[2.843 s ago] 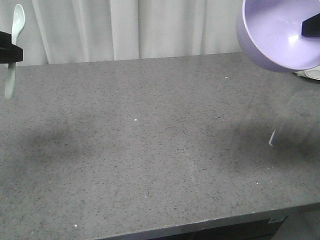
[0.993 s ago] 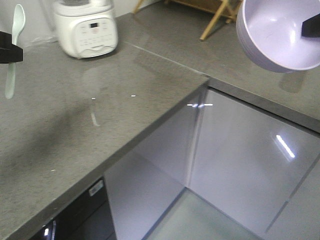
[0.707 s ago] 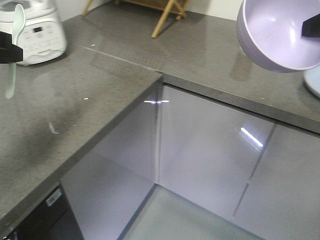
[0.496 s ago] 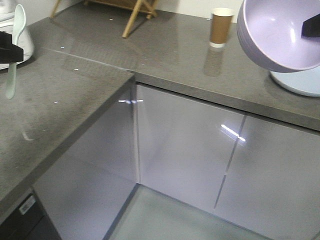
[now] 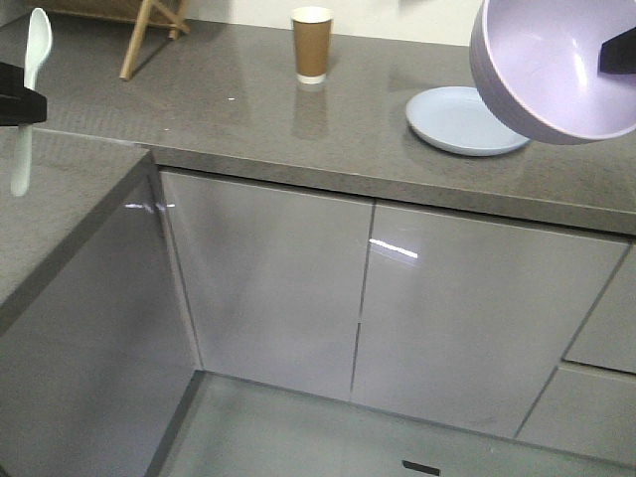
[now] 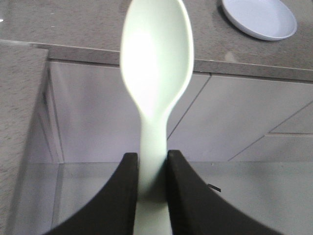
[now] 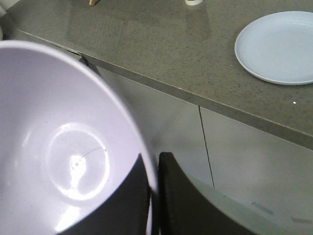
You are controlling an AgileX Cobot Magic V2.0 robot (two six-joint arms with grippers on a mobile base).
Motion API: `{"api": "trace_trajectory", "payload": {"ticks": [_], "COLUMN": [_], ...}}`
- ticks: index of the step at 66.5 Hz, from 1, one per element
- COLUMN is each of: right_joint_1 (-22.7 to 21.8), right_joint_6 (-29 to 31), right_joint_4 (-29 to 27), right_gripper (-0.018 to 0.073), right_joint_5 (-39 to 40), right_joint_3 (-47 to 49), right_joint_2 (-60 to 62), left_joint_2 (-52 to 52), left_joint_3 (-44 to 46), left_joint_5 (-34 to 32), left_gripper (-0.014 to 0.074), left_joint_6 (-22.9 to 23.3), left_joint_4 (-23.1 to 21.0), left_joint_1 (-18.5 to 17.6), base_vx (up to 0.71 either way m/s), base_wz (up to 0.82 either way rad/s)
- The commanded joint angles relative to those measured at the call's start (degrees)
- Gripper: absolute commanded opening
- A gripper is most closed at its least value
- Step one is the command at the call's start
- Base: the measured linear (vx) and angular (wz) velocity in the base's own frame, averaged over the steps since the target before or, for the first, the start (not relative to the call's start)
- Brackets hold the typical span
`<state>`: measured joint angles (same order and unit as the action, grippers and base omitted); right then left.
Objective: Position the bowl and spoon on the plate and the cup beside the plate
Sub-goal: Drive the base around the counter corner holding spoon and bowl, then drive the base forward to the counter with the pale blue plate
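Note:
My left gripper (image 6: 149, 159) is shut on the handle of the mint-green spoon (image 6: 155, 73), scoop upward; the front view has the spoon (image 5: 30, 89) at the far left, held by the left gripper (image 5: 20, 104). My right gripper (image 7: 154, 171) is shut on the rim of the lavender bowl (image 7: 63, 147), one finger inside and one outside. The bowl (image 5: 552, 65) hangs tilted at the front view's top right, partly covering the pale blue plate (image 5: 457, 121) lying on the counter. The brown paper cup (image 5: 311, 45) stands upright to the left of the plate (image 7: 279, 46).
A grey L-shaped countertop (image 5: 298, 124) runs along the back and down the left side, above glossy grey cabinet doors (image 5: 268, 288). Wooden legs (image 5: 139, 35) stand at the back left. The floor (image 5: 328, 437) lies below between the counters.
The view has swung across the kitchen from the flat counter, past a white cooker, to the counter with cup and plate. Spoon and bowl stay held in the same places.

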<state>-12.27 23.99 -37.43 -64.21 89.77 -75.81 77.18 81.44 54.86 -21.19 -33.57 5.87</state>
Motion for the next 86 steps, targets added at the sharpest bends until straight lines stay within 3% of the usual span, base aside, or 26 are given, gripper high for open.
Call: {"api": "trace_trajectory", "payload": {"ticks": [1, 35, 86], "right_joint_1": [-0.11, -0.11, -0.11], "right_joint_6": [0.18, 0.18, 0.18], "right_joint_4": [-2.68, -2.68, -2.68], "right_gripper": [-0.0006, -0.0006, -0.0006], "right_joint_5": [2.59, 2.59, 2.59], "right_joint_3": [1.66, 1.66, 1.66], "right_joint_2": [1.44, 1.44, 1.44], "left_joint_2": [-1.86, -1.86, -1.86], "left_joint_3": [1.44, 1.44, 1.44], "left_joint_5": [-2.47, -2.47, -2.47], "left_gripper": [-0.0008, -0.0008, -0.0008], "left_joint_6": [-0.11, -0.11, -0.11], "left_joint_4": [-2.66, -2.66, -2.66], "left_joint_1": [0.09, 0.09, 0.09], "base_vx": [-0.04, -0.03, 0.02], "base_wz": [-0.33, -0.28, -0.07]}}
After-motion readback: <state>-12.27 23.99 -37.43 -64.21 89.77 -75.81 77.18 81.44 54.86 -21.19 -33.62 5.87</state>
